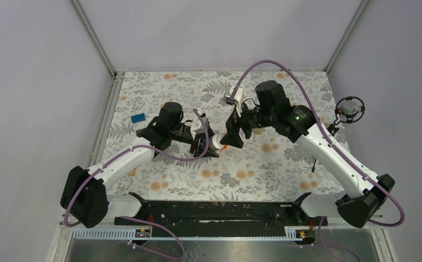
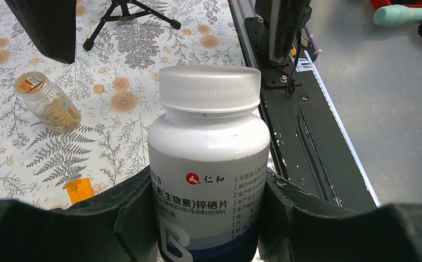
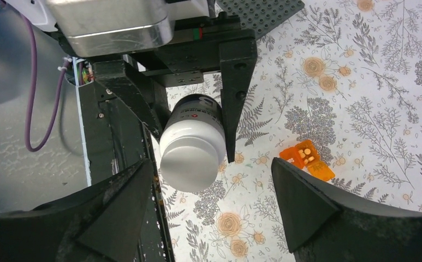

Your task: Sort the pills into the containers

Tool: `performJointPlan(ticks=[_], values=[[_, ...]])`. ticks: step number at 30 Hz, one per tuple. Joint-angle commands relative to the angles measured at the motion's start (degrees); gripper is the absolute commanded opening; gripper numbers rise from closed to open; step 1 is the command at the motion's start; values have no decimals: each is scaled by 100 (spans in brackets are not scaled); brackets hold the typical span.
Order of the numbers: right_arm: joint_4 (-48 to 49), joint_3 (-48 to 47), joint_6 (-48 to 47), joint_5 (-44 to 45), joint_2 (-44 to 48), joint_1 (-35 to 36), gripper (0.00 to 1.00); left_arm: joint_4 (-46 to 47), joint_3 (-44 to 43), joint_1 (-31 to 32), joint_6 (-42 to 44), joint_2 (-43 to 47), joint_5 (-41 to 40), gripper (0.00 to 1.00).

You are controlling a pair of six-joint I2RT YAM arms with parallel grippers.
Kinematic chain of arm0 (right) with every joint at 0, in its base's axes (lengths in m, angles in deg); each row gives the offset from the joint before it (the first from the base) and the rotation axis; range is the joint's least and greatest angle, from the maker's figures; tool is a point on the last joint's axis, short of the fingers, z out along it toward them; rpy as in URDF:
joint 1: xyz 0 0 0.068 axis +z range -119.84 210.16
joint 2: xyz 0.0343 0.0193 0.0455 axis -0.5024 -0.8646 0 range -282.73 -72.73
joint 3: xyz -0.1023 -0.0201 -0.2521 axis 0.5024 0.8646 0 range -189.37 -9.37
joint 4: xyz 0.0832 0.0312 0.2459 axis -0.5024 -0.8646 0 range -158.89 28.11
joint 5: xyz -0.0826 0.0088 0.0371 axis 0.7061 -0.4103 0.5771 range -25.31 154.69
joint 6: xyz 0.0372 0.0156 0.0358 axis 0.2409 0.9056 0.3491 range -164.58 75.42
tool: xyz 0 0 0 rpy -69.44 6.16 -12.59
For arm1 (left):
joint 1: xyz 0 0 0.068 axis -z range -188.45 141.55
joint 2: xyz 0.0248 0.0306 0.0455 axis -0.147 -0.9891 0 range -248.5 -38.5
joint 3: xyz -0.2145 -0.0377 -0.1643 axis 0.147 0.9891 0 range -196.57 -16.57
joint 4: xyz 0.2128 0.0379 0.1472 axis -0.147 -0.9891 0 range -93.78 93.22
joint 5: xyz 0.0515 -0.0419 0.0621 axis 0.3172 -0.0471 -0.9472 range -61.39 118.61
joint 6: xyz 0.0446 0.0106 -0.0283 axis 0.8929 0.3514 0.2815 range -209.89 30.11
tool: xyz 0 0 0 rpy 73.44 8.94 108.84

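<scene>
Where the two arms meet over the middle of the floral table (image 1: pixel 285 169), the top view shows a white-and-dark bottle (image 1: pixel 217 143) gripped by the left gripper (image 1: pixel 208 146). The right gripper (image 1: pixel 231 141) is positioned just right of it, and a blue brick (image 1: pixel 138 118) is seen at the far left.

From the left wrist, the bottle is shown clamped by its body, with the white cap (image 2: pixel 209 87) on. A clear bottle (image 2: pixel 49 102) stands upright beyond.

From the right wrist, the right jaws are seen spread wide on either side of the cap. An orange box (image 3: pixel 307 159) is seen open on the cloth with pills inside.
</scene>
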Motion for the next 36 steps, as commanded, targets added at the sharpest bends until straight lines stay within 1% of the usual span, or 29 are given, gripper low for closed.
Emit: performJointPlan(ticks=[1,3,5,9,14,15,17,19,20,23,26,27,28,30,31,33,34,36], values=[[205,-146,153,226,-87,65,84,208,-291,5,96,60,57,0],[207,-167,201,194,-146,72,81,209,-285,7,96,74,56,0],[204,-157,214,185,-188,81,80,241,-274,8,100,75,39,0],[220,-71,202,79,-198,107,84,272,-291,8,78,57,13,0],[228,-23,227,-34,-169,115,85,270,-283,6,69,66,-76,0],[223,-28,232,-45,-178,108,84,270,-287,7,69,73,-87,0],[207,-35,252,-40,-200,116,79,270,-265,4,69,78,-121,0],[190,-61,296,-2,-240,111,69,431,-246,6,69,96,-129,0],[186,-77,339,34,-276,113,67,473,-230,5,63,117,-135,0],[195,-60,409,123,-352,125,65,647,-158,-3,-1,158,-203,0],[244,-10,478,188,-391,133,68,816,-100,-1,-67,203,-324,0],[314,32,531,254,-378,129,68,874,-79,-1,-85,216,-354,0],[408,69,617,347,-360,128,64,924,-54,-5,-104,223,-391,0],[562,111,813,507,-341,133,50,1059,-1,-1,-142,266,-459,0],[635,105,954,574,-336,134,40,1101,25,-5,-157,285,-505,0],[840,110,1287,720,-315,134,27,1146,78,-1,-157,315,-644,0],[959,131,1449,744,-303,127,25,1175,112,-1,-159,330,-705,0],[1189,187,1852,741,-259,138,24,1232,185,-4,-168,356,-824,0]])
